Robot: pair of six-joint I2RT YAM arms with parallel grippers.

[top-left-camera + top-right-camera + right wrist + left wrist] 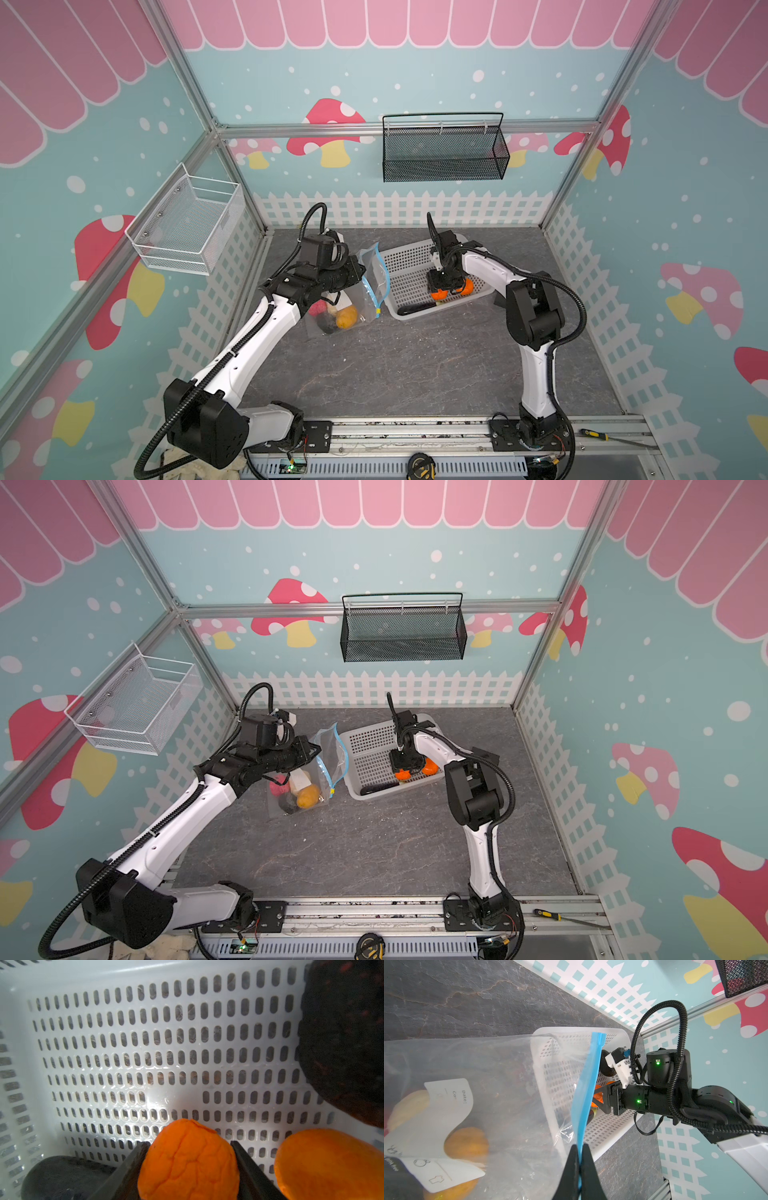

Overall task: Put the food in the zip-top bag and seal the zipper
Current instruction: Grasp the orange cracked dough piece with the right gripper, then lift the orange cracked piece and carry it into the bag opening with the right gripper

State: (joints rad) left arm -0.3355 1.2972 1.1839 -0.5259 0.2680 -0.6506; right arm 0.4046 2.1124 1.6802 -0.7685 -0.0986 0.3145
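The orange piece (188, 1159) lies on the floor of the white basket (124, 980), squarely between the fingers of the right gripper (189, 1144). The jaws bear on both its flanks, though how firmly they bite is hard to judge from the wrist view. Just outside one finger sits a second orange piece (328, 1163), outside the other a long dark piece (62, 1176), and ahead of the tips a black lump (342, 1043).

The step in hand looks like picking the next food from the basket. The zip-top bag (374, 274) stands just beside the basket, well apart from this gripper. The left gripper (579, 1159) is pressed together on the zipper (588, 1084), holding that edge up. Yellow-orange food (347, 318) already lies inside. Next, I judge, comes a lift clear of the basket wall and a carry to the bag's mouth, which must gape wide enough.
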